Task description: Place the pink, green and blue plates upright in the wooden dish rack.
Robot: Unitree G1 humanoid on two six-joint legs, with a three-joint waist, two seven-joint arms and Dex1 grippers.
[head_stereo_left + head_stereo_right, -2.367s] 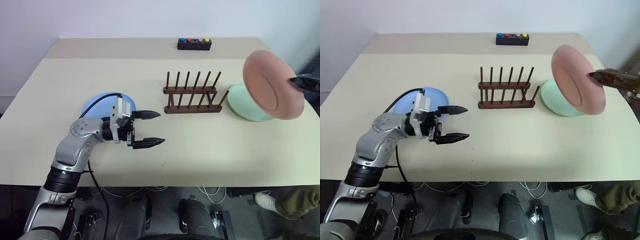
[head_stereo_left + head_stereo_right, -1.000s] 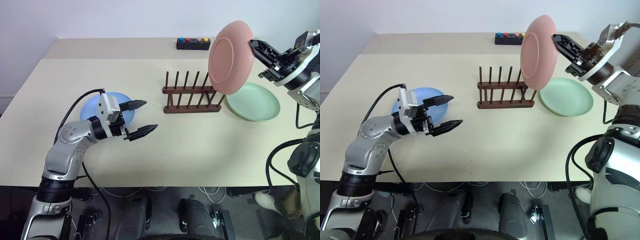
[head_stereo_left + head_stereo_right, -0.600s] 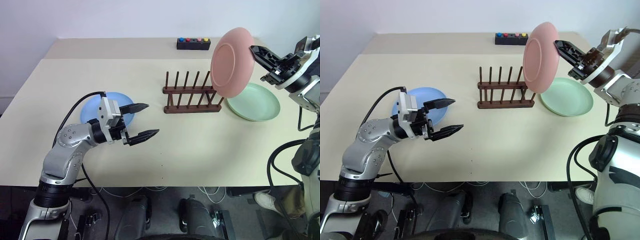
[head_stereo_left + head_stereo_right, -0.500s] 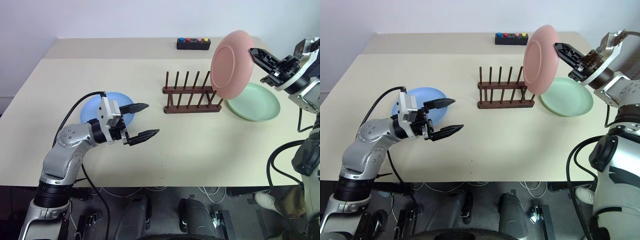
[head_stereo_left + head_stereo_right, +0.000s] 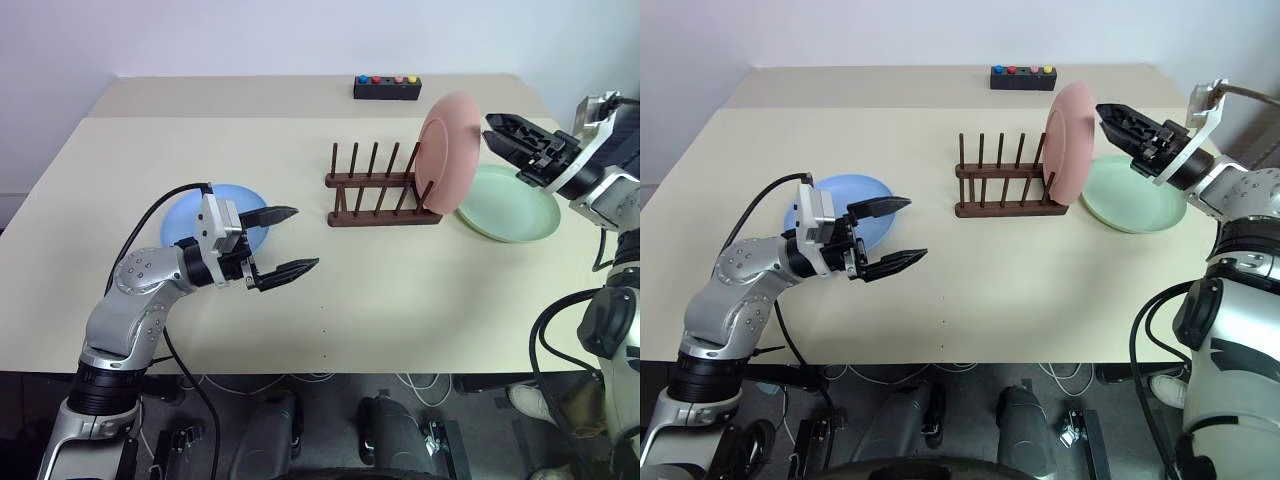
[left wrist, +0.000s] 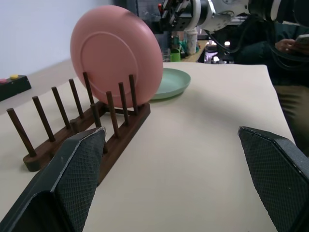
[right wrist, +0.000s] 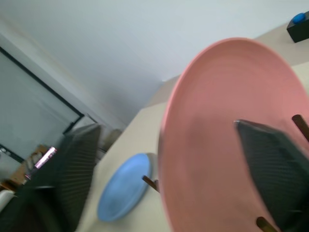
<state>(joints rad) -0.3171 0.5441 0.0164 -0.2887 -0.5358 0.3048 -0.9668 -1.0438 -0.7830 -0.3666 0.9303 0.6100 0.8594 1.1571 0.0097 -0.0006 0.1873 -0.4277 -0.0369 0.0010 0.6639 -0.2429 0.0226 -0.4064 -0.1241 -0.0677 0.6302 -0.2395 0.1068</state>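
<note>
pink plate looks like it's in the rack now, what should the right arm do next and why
Probably draw the right gripper straight back from the pink plate, then go for the green plate. The pink plate stands upright between pegs at the right end of the rack, and the fingers are spread open beside its rim, no longer gripping. The green plate lies flat just below that gripper.
</note>
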